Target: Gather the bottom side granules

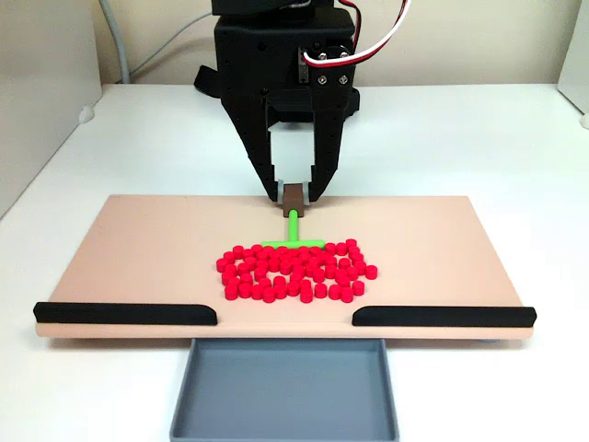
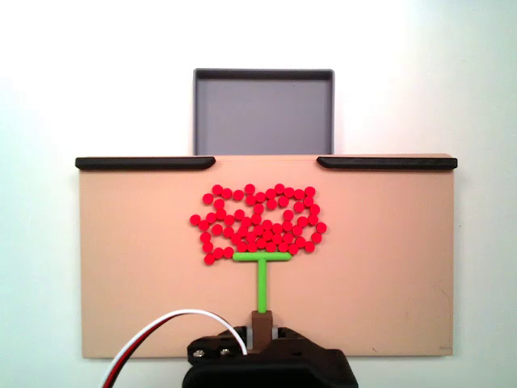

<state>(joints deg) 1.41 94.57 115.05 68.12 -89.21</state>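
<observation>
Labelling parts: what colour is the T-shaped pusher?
Bright green pusher, clearest in the fixed view from above.

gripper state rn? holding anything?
Gripper: closed on the brown handle block of the green T-shaped pusher, crossbar against the red granules.

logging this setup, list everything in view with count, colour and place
granules: dozens, red, clustered mid-board against the pusher's bar
pusher: one, green, T-shaped, stem on a brown block in the claw
board: one, tan, on the table
rails: two, black, along one board edge with a gap between
tray: one, grey, beyond that gap
table: one, white
cables: red and white, on the arm
claw: one, black, shut on the block
</observation>
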